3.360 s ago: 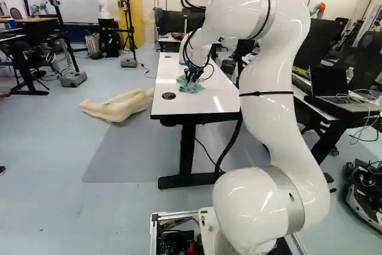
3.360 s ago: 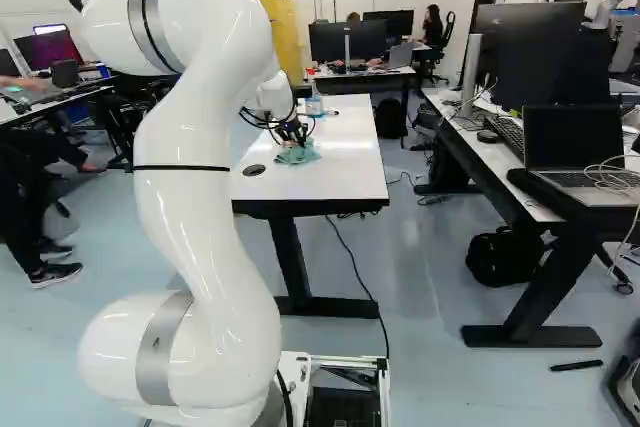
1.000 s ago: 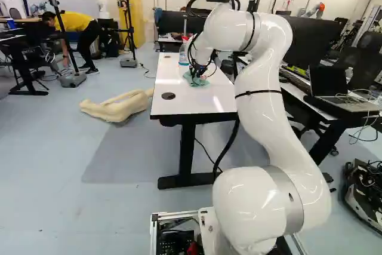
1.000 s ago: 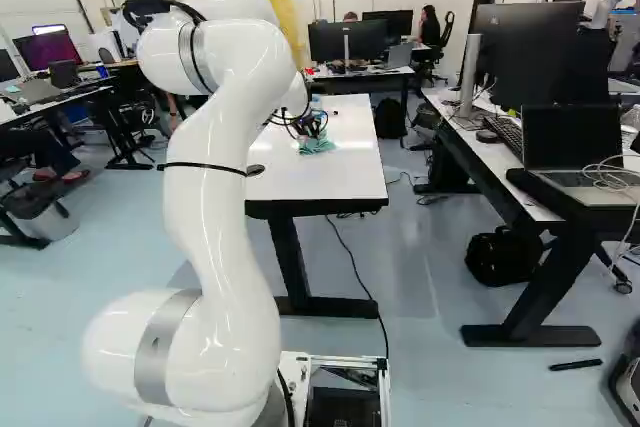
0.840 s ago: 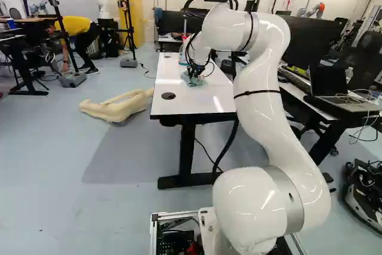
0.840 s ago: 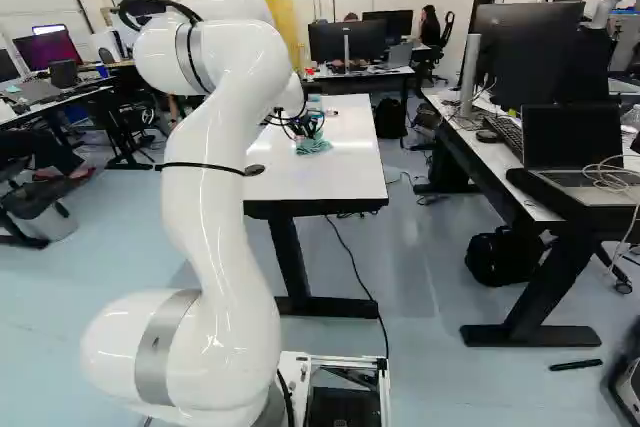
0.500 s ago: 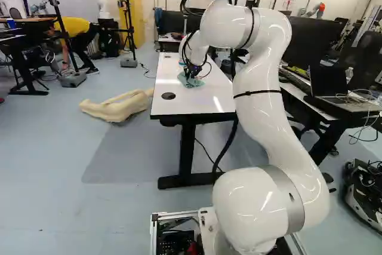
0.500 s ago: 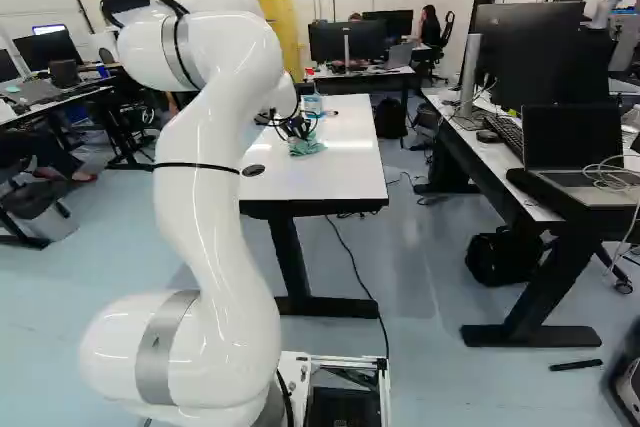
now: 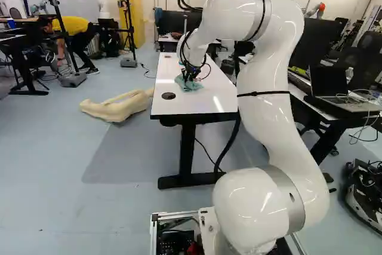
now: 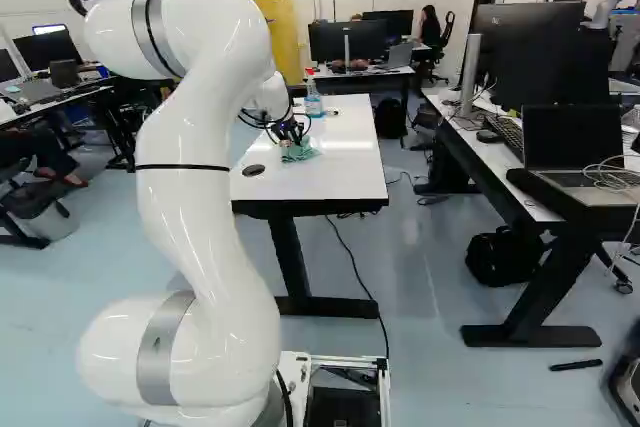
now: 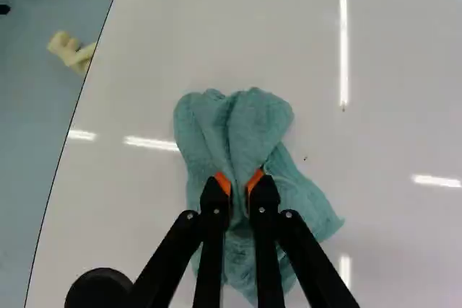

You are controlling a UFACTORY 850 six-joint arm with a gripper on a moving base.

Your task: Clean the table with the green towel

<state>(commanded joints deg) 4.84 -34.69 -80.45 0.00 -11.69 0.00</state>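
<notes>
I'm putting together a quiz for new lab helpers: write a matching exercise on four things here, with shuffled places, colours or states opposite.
1. green towel
2. spray bottle
3. cabinet
4. dark disc

A. set into the white table
B. yellow, beyond the table
C. pinched between the fingers
D. upright, topped in red

Pairs: 1-C; 2-D; 3-B; 4-A

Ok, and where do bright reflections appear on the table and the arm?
Wrist view: several white streaks on the table, one reaching the green towel; left base view: a streak close to the table's near edge, highlights on the arm; right base view: highlights there too.
</notes>
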